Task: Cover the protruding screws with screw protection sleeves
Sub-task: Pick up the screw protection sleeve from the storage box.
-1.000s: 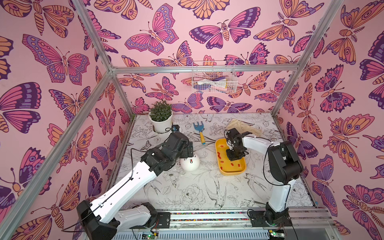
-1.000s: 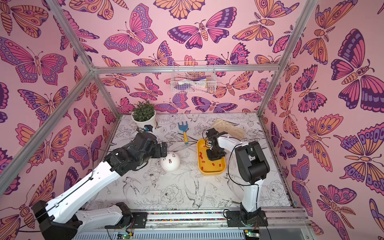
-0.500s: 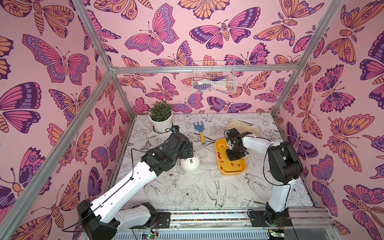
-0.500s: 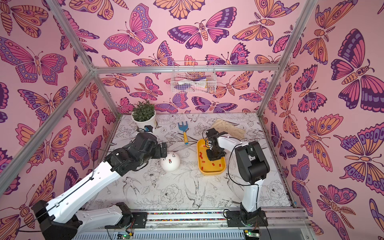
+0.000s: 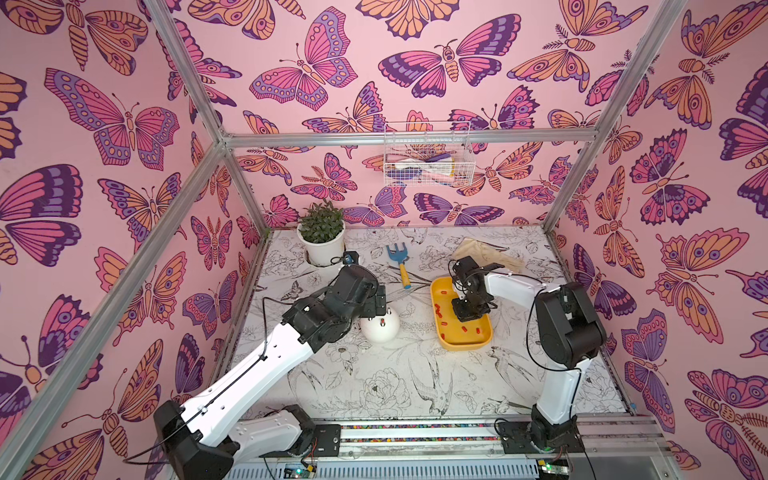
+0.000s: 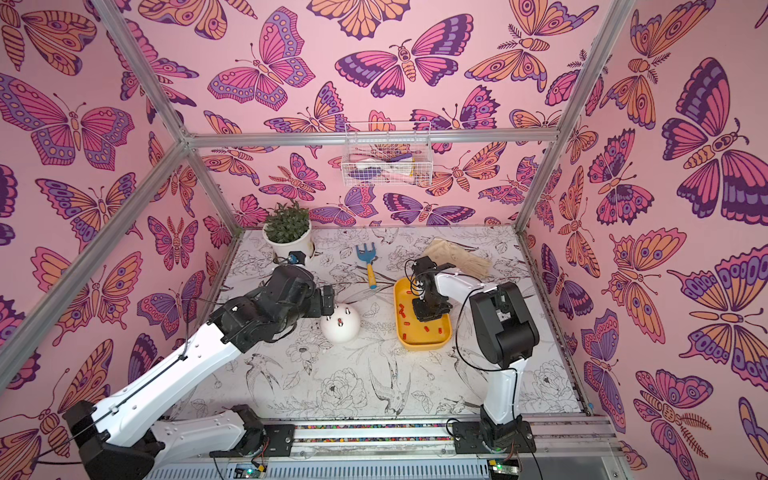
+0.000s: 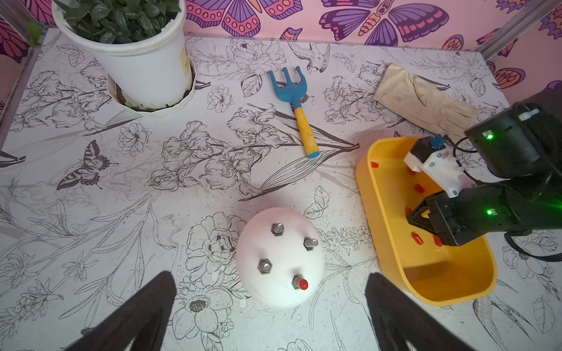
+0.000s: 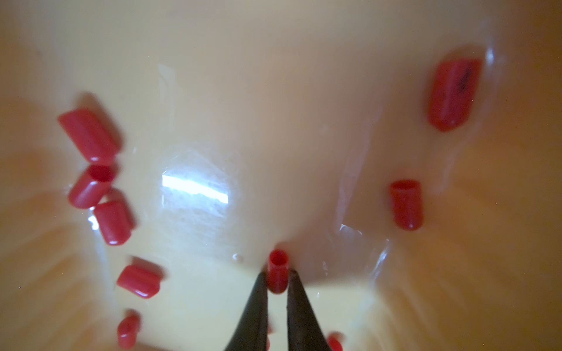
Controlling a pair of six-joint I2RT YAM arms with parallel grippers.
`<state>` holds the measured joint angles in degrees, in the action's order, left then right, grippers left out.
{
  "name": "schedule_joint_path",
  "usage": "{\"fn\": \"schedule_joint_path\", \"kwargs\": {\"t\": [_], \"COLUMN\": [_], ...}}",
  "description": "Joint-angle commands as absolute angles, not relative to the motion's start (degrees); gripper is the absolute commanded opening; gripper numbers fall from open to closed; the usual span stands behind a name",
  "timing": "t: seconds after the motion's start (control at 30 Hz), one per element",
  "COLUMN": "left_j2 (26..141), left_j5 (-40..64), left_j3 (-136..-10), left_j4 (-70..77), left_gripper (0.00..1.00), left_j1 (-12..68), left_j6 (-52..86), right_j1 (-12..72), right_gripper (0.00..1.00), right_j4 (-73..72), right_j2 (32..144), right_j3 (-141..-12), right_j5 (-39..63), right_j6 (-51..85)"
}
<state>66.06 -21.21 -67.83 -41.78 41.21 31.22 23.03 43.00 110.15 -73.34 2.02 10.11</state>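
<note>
Right hand (image 8: 277,275) pinches a tiny red rubbery capsule sleeve (image 8: 278,262) inside glossy yellow plastic tray (image 8: 273,91); left hand (image 7: 270,277) gapes wide.

Lab booth; aluminium frame (image 5: 311,140), butterfly wallpaper (image 5: 303,62)

Both top views are looking steeply down from high in front, sharing the whole flower-printed white table (image 5: 415,365). The left wrist view is facing it from low above; the right is peering closely into the yellow plastic tray (image 8: 273,91).
</note>
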Motion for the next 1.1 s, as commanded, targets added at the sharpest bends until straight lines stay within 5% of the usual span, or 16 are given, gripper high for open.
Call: {"fn": "schedule_joint_path", "kwargs": {"t": [0.0,0.53,1.07], "left_j2": [65.1,68.0,83.1], "left_j5": [-21.9,-19.3,-11.5], "left_j3": [-66.9,-68.3,-78.1], "left_j4": [-41.7,-41.9,-40.9], "left_gripper": [1.0,1.0,1.0], "left_j1": [40.9,40.9,40.8], "left_j6": [32.0,32.5,30.0], "right_j1": [23.1,23.0,23.0], "right_gripper": [0.13,0.09,0.09], "right_j4": [43.3,42.7,44.1], "right_j2": [111.8,107.4,92.5], "right_j3": [-74.1,-73.2,-68.5], "right_j5": [2.8,3.2,9.6], "right_j6": [9.3,8.8,6.3]}}
